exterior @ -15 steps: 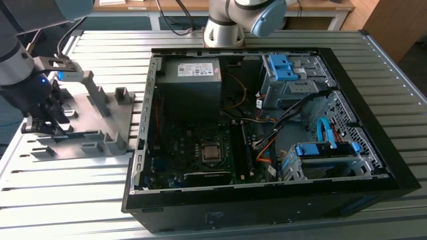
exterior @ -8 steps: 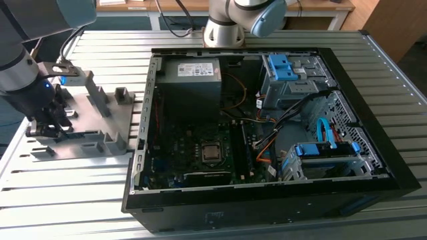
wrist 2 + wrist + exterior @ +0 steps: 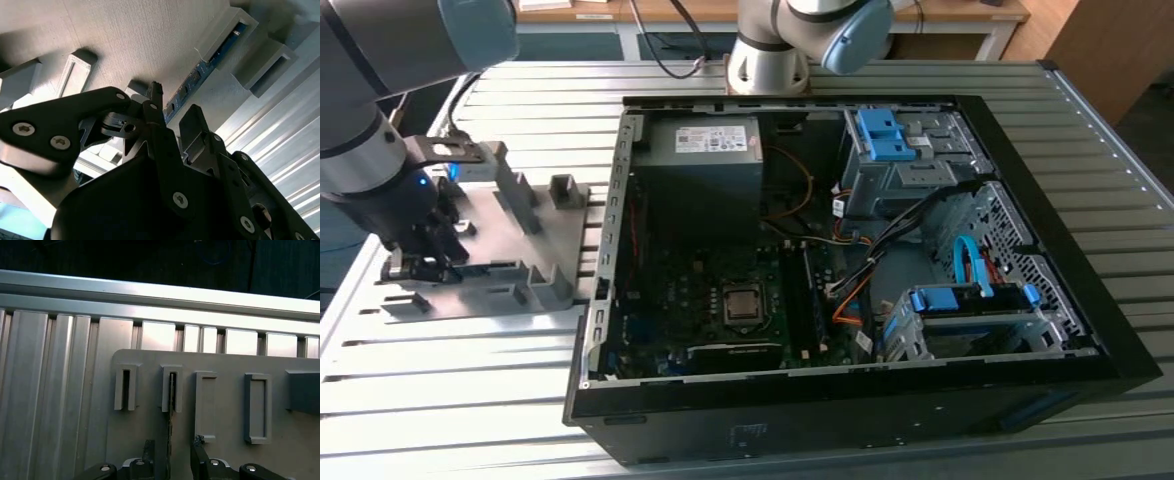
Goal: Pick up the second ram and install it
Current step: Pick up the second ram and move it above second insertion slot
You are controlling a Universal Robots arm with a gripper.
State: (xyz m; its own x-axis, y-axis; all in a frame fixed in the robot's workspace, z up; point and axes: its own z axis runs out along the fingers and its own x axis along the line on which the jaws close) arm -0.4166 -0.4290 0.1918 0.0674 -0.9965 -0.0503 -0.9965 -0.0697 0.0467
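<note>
The second ram (image 3: 200,75) is a thin blue-green board standing on its edge in a slot of the grey slotted tray (image 3: 507,215). In the first wrist view the ram (image 3: 170,427) shows edge-on, running down from its slot holder. My gripper (image 3: 420,265) hangs low over the tray at the exterior view's left. It is open (image 3: 172,447), with one finger on each side of the ram and a small gap to each. In the second wrist view the gripper (image 3: 172,112) straddles the near end of the ram.
The open computer case (image 3: 854,250) lies at the tray's right in the exterior view, with its motherboard (image 3: 720,300), power supply (image 3: 700,150) and blue drive cages (image 3: 894,135). The tray has further raised slot holders (image 3: 255,407). Everything rests on a ribbed metal table (image 3: 454,390).
</note>
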